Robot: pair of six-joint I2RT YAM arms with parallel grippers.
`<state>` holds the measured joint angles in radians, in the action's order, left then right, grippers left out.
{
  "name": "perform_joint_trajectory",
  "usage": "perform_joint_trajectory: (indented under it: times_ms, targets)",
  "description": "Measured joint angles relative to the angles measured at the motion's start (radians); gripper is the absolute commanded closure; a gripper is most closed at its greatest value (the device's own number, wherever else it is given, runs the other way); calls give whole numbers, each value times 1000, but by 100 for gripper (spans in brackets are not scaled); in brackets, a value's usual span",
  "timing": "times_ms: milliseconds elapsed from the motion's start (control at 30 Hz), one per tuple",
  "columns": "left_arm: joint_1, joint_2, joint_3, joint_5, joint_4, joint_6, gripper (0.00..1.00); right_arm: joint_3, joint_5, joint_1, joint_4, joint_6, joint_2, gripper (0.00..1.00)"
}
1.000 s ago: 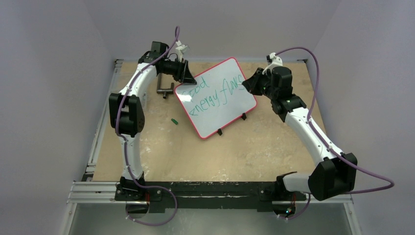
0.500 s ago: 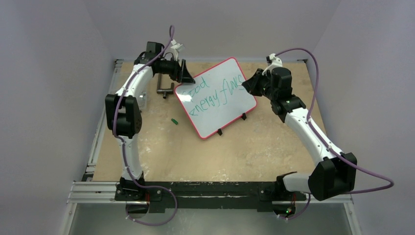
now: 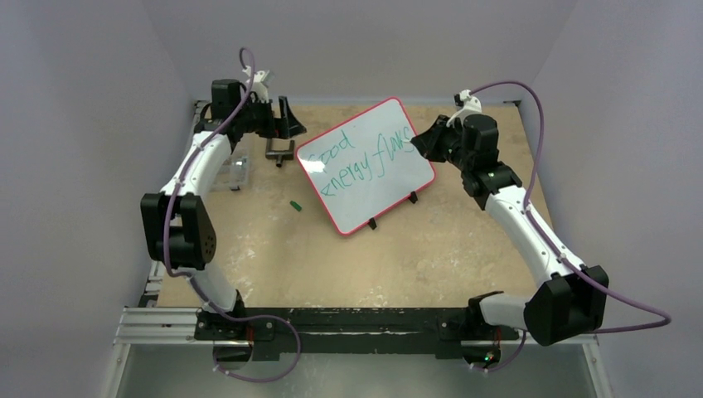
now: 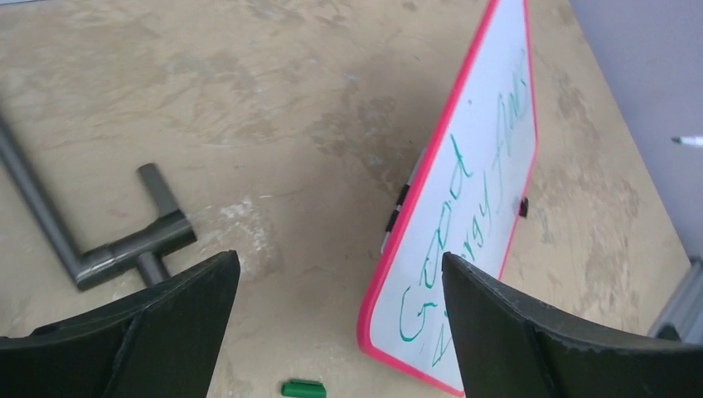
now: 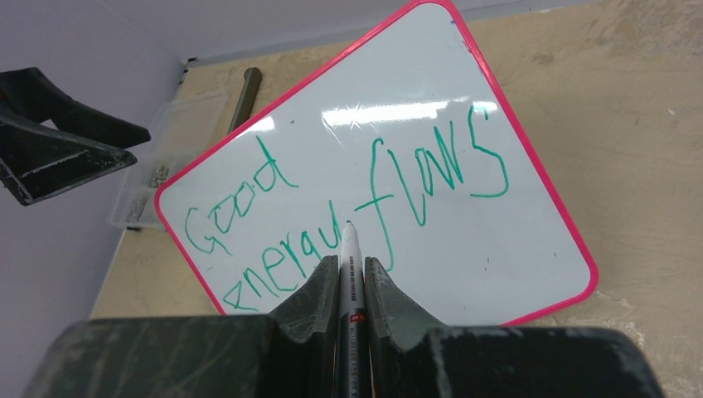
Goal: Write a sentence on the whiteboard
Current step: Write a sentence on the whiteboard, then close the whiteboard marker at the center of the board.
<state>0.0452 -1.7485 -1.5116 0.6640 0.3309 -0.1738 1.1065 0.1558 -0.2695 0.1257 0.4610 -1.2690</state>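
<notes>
The left gripper (image 4: 338,261) stood open at the far left of the tan desk (image 3: 332,265), apart from the red-framed glossy whiteboard (image 3: 394,178) propped mid-desk. Its green handwritten sentence (image 5: 332,199) read "Good energy flows". The right gripper (image 5: 350,267) was clamped on a white marker (image 5: 349,249) near the board's right edge.

The left arm (image 3: 192,170) rose from its base at the near edge, its elbow pushed out to the left, and the forearm slanted away toward the far left. Its wrist turned rightward, and the left gripper (image 3: 288,118) hovered with its jaws spread wide, nothing between them. The right arm (image 3: 522,217) folded at a low elbow on the far right, then reached up and inward; the right gripper (image 5: 346,264) pointed left, jaws pinched tight on a marker (image 5: 349,286), its tip sticking out past them
</notes>
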Motion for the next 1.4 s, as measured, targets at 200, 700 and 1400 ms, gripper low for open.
perform_joint_trajectory:
  times_ms: [200,700,1400]
  targets:
    - [-1,152,117,-305,-3,-186,10,0,16,0,0,3,18,100]
    - [231,357,239,-1077,366,-552,2,0,26,0,1,14,47,100]
    - [339,314,513,-1119,356,-916,24,0,36,0,3,14,96,100]
